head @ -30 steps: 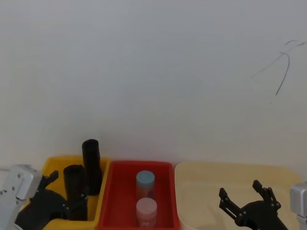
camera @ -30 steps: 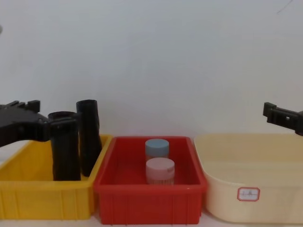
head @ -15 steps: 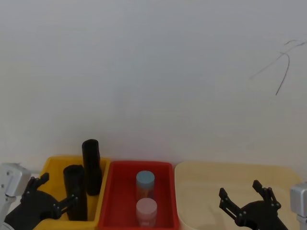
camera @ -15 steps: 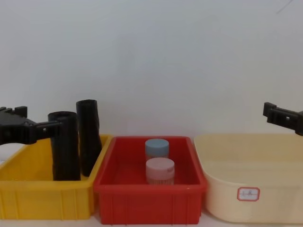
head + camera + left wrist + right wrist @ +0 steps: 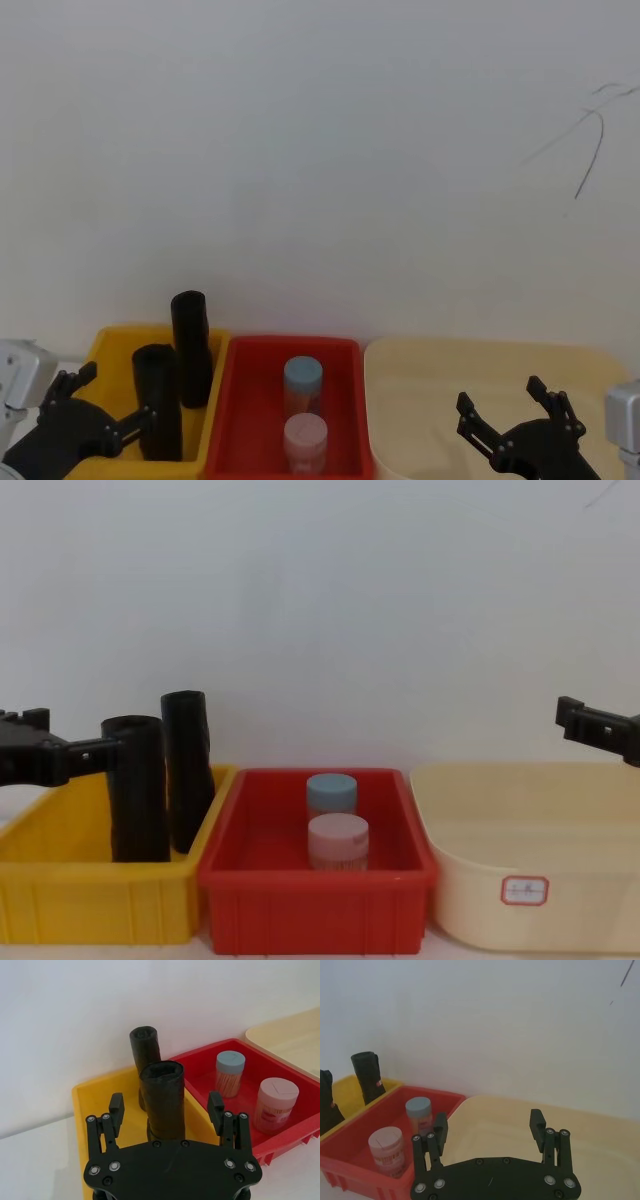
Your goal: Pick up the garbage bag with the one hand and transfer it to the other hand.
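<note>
upright black garbage bag (image 5: 161, 1082) stands just ahead of the left gripper (image 5: 166, 1101), centred between its 2 spread fingers, while the right gripper (image 5: 490, 1127), also spread, hangs well apart.

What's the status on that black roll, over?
Left gripper open, lined up on garbage bag, not gripping. Right gripper open over beige tub. Bag upright in yellow bin; second roll close behind it.
</note>
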Tool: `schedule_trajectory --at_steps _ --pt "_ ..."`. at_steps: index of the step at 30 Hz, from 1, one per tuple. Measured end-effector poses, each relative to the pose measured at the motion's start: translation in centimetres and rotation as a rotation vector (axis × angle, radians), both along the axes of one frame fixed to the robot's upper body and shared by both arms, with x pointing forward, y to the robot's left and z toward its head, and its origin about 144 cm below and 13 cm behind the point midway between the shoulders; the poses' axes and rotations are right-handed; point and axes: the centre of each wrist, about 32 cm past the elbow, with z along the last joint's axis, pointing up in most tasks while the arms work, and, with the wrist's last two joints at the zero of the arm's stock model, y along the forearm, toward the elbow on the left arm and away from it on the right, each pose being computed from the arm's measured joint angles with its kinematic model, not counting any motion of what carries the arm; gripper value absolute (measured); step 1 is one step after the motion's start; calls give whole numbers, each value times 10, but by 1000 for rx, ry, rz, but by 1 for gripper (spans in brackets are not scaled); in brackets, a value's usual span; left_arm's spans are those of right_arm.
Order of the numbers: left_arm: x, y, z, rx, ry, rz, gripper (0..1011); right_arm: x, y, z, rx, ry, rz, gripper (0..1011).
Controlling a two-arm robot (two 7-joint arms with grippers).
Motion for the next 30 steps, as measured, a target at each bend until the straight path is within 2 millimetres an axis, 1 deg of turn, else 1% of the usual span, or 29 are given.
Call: schedule_trajectory --at_steps 9,15,21,30 --pt "0 0 -1 -1 10 4 1002 0 0 0 0 0 0 1000" --pt "4 1 -1 -6 27 6 1002 0 0 0 0 0 0 1000" --pt "11 0 -1 -10 45 -2 1002 0 0 0 0 0 0 1000" --pt "23 -8 -2 -13 64 -28 1002 0 0 0 0 0 0 1000"
